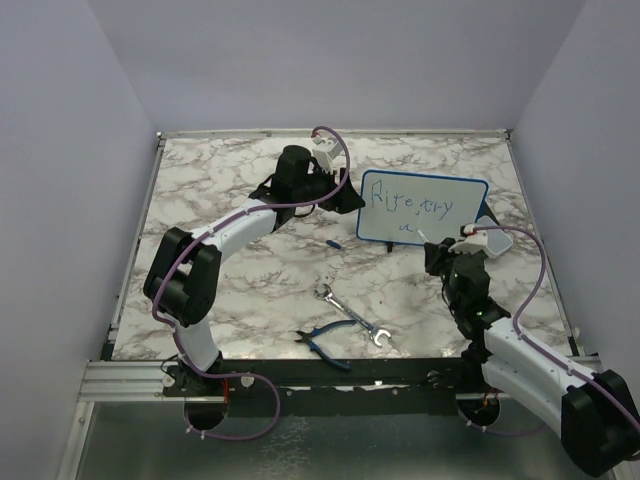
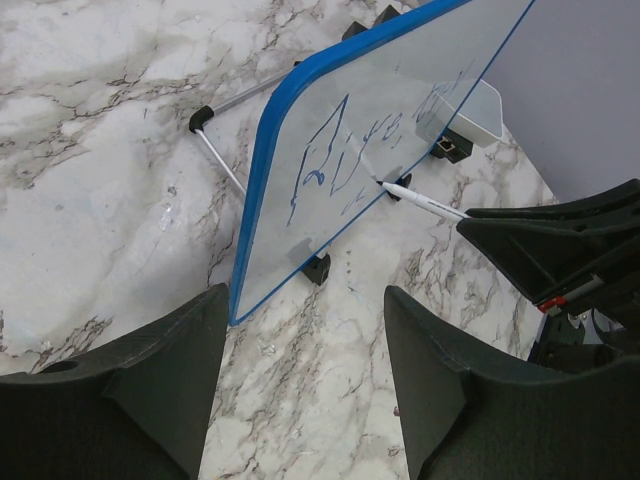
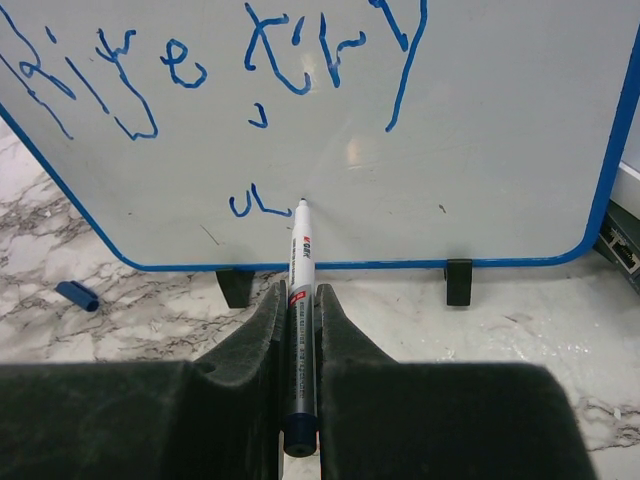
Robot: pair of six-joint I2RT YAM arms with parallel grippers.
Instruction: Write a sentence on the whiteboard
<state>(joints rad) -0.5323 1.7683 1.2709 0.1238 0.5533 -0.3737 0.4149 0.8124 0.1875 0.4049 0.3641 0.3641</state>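
The right hand [image 3: 300, 310] is pressed together on a marker [image 3: 301, 260], pinching its barrel low down so that the pen sticks straight out ahead. The tip touches the whiteboard [image 3: 480, 150] just right of a small "u" on the second line. The sentence [image 1: 420, 208] so far has a longer blue scrawl on top and that short start beneath it. The left hand [image 2: 305, 300] is spread wide and grips nothing. It sits just beside the board's left edge, and I can't tell whether it touches.

The board stands at the far right of the tabletop [image 1: 200, 170], facing the right arm. I judge it light and stiff with a slick face, resting on small black feet [image 3: 458, 282] and a wire prop, so a firm push from the pen could slide it. The blue frame on the left edge looks like the best place to steady it.

The right wrist view alone shows the tip on the board and the letters clearly. The left wrist view alone shows the board leaning on a wire prop [image 2: 215, 150] behind it. Only the top view shows a wrench [image 1: 350, 312] and pliers [image 1: 325, 342], lying well apart from the board.
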